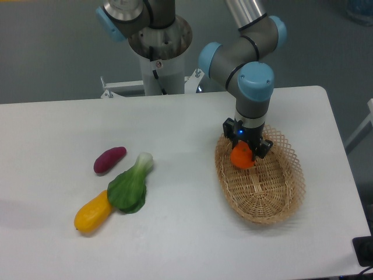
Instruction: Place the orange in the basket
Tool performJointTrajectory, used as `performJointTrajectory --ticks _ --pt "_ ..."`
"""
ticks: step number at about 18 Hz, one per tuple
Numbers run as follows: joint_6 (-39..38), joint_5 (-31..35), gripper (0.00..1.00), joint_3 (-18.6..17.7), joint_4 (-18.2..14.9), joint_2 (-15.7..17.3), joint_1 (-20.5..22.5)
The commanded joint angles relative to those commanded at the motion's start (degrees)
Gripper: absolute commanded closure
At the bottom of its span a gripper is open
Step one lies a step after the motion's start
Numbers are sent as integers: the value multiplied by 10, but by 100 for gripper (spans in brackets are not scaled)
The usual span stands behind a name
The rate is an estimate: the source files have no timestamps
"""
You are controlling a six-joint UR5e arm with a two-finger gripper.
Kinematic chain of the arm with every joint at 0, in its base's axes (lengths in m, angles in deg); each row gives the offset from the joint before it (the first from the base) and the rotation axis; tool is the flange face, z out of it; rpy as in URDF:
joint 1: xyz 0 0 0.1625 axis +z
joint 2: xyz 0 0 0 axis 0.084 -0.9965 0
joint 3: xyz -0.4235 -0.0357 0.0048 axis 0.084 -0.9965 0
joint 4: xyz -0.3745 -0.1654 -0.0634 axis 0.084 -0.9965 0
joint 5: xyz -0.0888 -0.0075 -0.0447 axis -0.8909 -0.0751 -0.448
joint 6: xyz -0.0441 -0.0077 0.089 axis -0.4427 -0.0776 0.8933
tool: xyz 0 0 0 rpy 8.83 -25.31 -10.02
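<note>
On the white worktop (192, 128) the wicker basket (280, 192) lies at the right, with the gripper (245, 153) reaching down over its far end. Its jaws are closed on the orange (241, 158), held above the basket's inside.

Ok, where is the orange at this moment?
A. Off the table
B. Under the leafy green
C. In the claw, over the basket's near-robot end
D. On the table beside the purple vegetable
C: the orange sits between the fingers of the claw, over the upper end of the basket.
</note>
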Motion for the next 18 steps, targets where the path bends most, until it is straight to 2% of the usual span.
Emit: performJointTrajectory --ticks 3,8,18 --pt "-3 0 0 13 0 2 1" --pt "-3 -3 0 29 0 7 3" --pt "-2 -5 0 31 -1 14 3"
